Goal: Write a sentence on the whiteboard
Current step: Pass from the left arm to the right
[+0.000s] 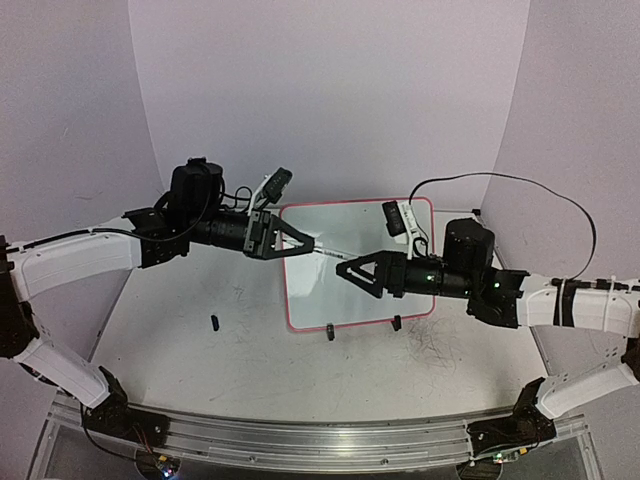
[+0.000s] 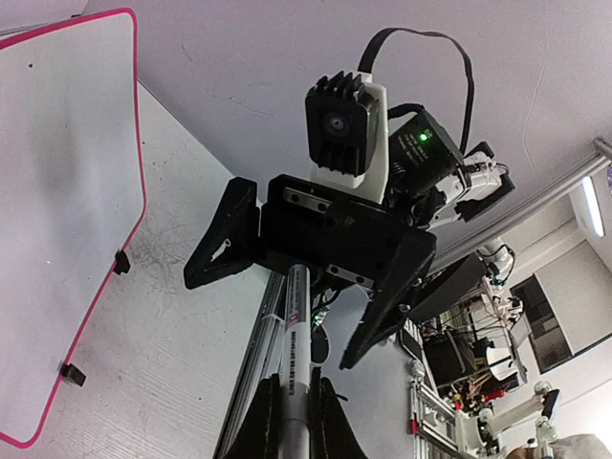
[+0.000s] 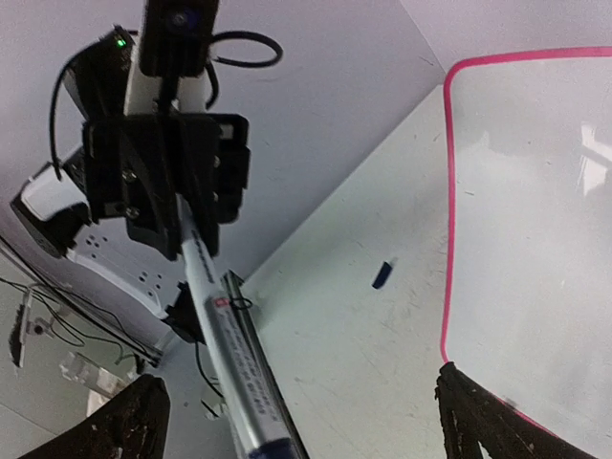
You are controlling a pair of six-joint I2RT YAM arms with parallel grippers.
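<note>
The whiteboard (image 1: 375,290), white with a pink-red rim (image 3: 447,191), lies at the table's middle on two black clip feet (image 1: 330,331). Its face looks blank; the sentence is not in view. My left gripper (image 1: 308,243) hovers over the board's left edge, shut on a white marker (image 2: 296,325). The marker (image 1: 330,250) points right toward my right gripper (image 1: 345,268). In the right wrist view the marker (image 3: 225,335) runs down between my right fingers (image 3: 478,421), blue end lowest. Those jaws stand wide open around it, touching nothing.
A small dark cap (image 1: 214,322) lies on the scuffed tabletop left of the board, also in the right wrist view as the cap (image 3: 382,274). Grey scribbles (image 1: 440,350) mark the table near the board's right front. Flat white walls close the back and sides.
</note>
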